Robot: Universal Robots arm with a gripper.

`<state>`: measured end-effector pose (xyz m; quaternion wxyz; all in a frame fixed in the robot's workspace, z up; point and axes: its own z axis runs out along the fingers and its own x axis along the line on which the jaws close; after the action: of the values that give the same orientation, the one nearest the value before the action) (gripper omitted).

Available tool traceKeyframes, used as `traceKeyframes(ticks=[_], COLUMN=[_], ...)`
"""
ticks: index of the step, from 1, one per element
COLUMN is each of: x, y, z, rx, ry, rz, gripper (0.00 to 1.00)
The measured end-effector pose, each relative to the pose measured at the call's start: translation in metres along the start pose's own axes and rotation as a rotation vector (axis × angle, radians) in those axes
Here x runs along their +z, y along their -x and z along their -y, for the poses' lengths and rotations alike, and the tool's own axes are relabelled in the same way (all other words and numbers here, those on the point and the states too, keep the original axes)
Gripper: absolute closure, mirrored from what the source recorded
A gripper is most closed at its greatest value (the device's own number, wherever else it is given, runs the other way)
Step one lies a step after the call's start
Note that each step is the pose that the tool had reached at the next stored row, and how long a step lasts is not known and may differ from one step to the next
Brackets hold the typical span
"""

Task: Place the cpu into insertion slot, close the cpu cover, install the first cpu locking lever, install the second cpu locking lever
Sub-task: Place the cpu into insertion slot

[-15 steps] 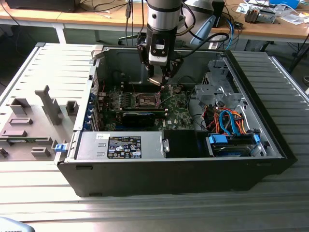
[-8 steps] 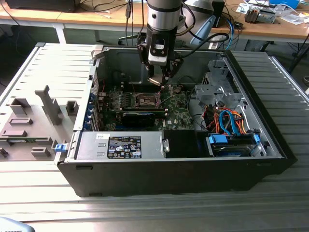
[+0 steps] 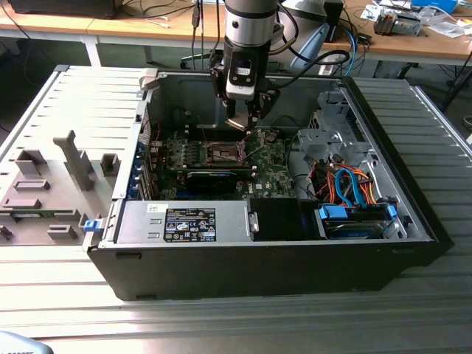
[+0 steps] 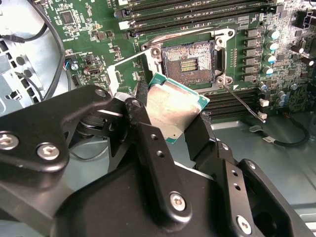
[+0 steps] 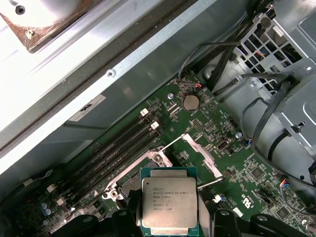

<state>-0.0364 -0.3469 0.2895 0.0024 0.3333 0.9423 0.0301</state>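
On a ribbed metal table (image 3: 221, 317) lies an open black computer case (image 3: 258, 265), its grey side panel (image 3: 59, 169) set flat on the exterior view's left. A silver power box (image 3: 184, 221) fills the near side of the case, and orange and blue cables (image 3: 346, 184) bunch up on the exterior view's right. The arm (image 3: 251, 22) reaches straight down into the case over the green board (image 3: 273, 173).

The gripper (image 3: 247, 125) hangs just above the board. Its 2 black fingers (image 4: 143, 128) are closed part way, pinching the cpu (image 4: 175, 106) by opposite edges. The chip sits between them with its silver top showing, tilted in the second wrist view, clear of the board and just beside the insertion slot (image 4: 190, 59), not in it. The slot is open: its dark centre with a patch of gold contacts shows inside the silver rim.

The cpu cover (image 5: 200, 150) stands swung up from one edge of the slot in the first wrist view. 1 thin wire lever (image 4: 242, 101) sticks out from a corner of the slot, unlatched. Long black memory slots (image 5: 113, 148) run alongside the socket.
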Motion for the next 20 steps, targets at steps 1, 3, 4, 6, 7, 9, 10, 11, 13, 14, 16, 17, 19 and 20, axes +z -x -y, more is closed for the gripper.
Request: traceKeyframes(ticks=[1, 3, 4, 6, 7, 9, 10, 11, 13, 14, 16, 17, 19, 20], x=[0.0, 0.0, 0.0, 0.0, 0.0, 0.0, 0.0, 0.0, 0.0, 0.0, 0.0, 0.0, 0.0, 0.0], y=[0.0, 0.0, 0.0, 0.0, 0.0, 0.0, 0.0, 0.0, 0.0, 0.0, 0.0, 0.0, 0.0, 0.0], z=[0.0, 0.0, 0.0, 0.0, 0.0, 0.0, 0.0, 0.0, 0.0, 0.0, 0.0, 0.0, 0.0, 0.0], rx=[0.001, 0.002, 0.002, 0.004, 0.005, 0.006, 0.007, 0.008, 0.009, 0.01, 0.011, 0.012, 0.013, 0.014], ry=[-0.0001, -0.0001, 0.0, 0.0, 0.0, 0.0, 0.0, 0.0, 0.0, 0.0001, 0.0001, 0.0001, 0.0001, 0.0001], rz=[0.0, 0.0001, 0.0001, 0.0002, 0.0003, 0.0004, 0.0004, 0.0005, 0.0005, 0.0005, 0.0006, 0.0007, 0.0008, 0.0008], gripper=[0.45, 0.45, 0.45, 0.45, 0.45, 0.45, 0.45, 0.45, 0.45, 0.45, 0.45, 0.45, 0.45, 0.45])
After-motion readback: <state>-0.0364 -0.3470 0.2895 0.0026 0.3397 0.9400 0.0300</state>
